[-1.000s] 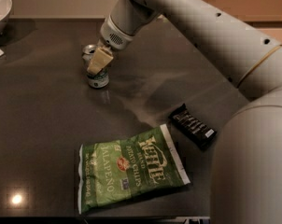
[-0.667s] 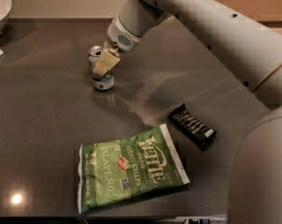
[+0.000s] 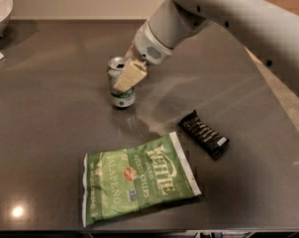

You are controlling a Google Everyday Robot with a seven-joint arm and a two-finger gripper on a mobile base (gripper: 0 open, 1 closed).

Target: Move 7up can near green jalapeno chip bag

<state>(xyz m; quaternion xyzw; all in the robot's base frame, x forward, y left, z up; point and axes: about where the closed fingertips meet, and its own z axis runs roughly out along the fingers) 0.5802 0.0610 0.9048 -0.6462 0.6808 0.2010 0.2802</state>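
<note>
The hand is closed on the 7up can. One cream finger lies slantwise across the can's front, from its upper right at 1 o'clock down toward the middle, and the other is hidden behind the can. The arm comes in from 2 o'clock. The can stands upright on the dark counter, left of its middle. It is silver-white with a green band near the base and an opened silver top. The green jalapeno chip bag lies flat, well apart from the can at about 6 o'clock from it. A black wrapped snack bar lies at 4 o'clock from the can, and a bowl sits at the far left corner.
</note>
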